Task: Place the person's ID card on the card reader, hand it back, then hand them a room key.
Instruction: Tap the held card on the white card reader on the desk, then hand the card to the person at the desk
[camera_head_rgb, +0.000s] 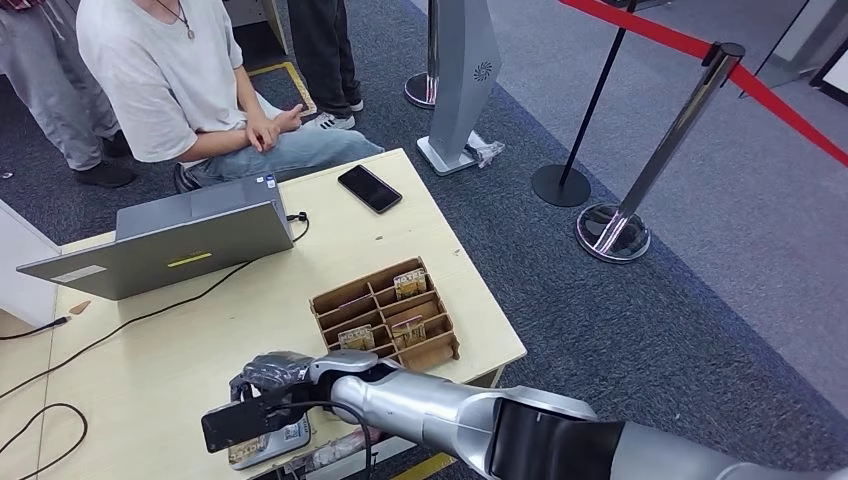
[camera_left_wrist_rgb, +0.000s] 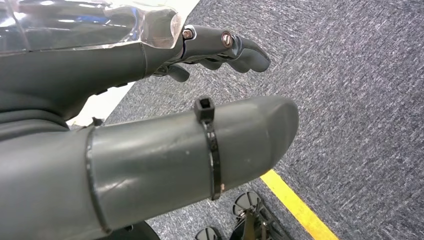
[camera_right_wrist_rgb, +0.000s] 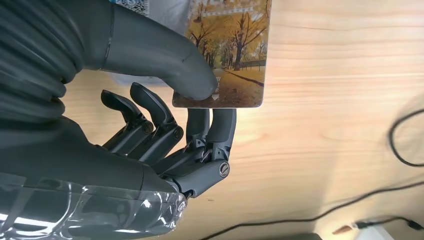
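I am pinching a flat, glossy card printed with yellow autumn trees in my right hand: the thick grey thumb is pressing on its printed face and the darker fingers are backing it from beneath. In the head view my right hand is hanging over the pale grey, slab-shaped card reader, which is sitting at the near edge of the light wooden table. The card is lying partly over the reader; I cannot tell whether it is touching it.

Procedure, as I judge it: I should be keeping the card level and setting its face flat on the reader, holding the pinch firm, since the laminated surface looks slick and liable to slide under a smooth thumb pad.

My left hand is hanging over grey carpet, its fingers extended and holding nothing.

Beyond the reader, a brown cardboard divider tray is holding small cards upright in its compartments. Farther beyond it, a grey laptop is standing open and a black phone is lying flat. A person in a white T-shirt is sitting past the laptop.
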